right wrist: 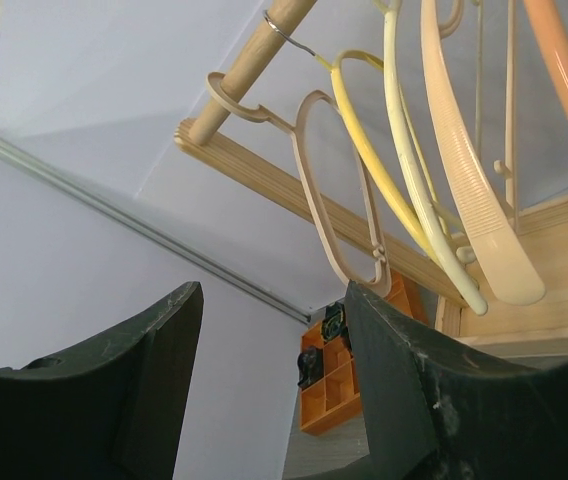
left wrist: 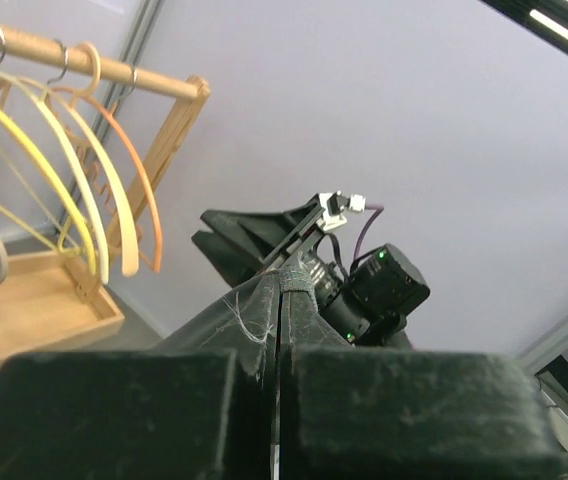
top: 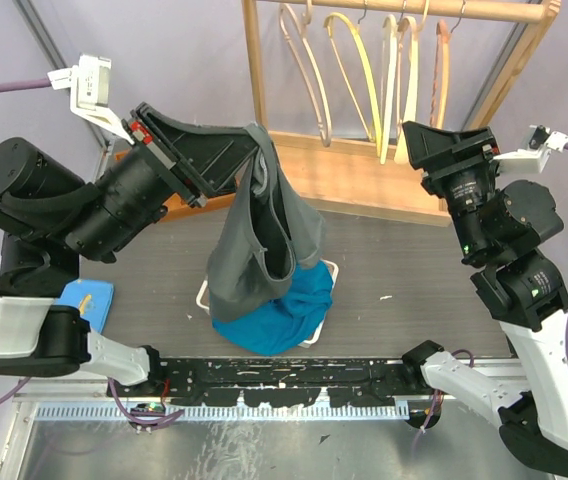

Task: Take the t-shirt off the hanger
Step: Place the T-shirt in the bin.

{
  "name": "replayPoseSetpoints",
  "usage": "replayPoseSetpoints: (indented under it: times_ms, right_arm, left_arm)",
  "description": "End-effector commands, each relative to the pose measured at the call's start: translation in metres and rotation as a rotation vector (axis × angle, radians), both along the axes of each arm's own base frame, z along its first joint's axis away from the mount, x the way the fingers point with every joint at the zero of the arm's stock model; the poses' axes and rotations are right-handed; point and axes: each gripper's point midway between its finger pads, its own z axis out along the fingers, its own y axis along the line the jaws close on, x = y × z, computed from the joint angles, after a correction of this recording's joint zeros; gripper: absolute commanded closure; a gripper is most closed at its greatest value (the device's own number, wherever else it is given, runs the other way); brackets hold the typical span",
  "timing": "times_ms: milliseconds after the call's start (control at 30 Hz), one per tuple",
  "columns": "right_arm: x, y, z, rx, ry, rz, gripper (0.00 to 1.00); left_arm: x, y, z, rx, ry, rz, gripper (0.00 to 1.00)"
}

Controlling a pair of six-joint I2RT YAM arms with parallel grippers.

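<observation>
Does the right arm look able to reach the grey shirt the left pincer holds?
Probably yes: the right pincer is open, empty, nothing between it and the grey shirt, though it faces the hangers.

Wooden rack point(top: 364, 170) at table point(top: 414, 290) back. White basket point(top: 202, 296) in front of rack, blue cloth point(top: 289, 310) inside. Blue pad point(top: 86, 300) front-left of rack. Orange bin point(right wrist: 329, 400) left of rack.

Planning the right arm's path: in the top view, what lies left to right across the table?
blue pad → grey t-shirt → white scrap → right arm
</observation>
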Motion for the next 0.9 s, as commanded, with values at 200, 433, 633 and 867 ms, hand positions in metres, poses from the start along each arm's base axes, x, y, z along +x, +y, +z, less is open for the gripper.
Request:
replayPoseSetpoints:
  times_ms: [200,433,633,867]
  right_arm:
    - [-0.024,-0.021,0.031,0.043,-0.101,-0.039,0.35]
    - [-0.029,-0.024,0.033,0.044,-0.107,-0.041,0.35]
    - [-0.032,-0.025,0.031,0.042,-0.102,-0.041,0.35]
    - [-0.032,-0.025,0.028,0.039,-0.090,-0.039,0.35]
  left_arm:
    - [-0.010,0.040,0.084,-0.304,-0.143,0.022,1.00]
    - [-0.008,0.019,0.069,-0.288,-0.076,-0.016,1.00]
    - [-0.003,-0.014,0.024,-0.234,0.044,-0.052,1.00]
    - [0.004,-0.046,-0.015,-0.170,0.113,-0.062,1.00]
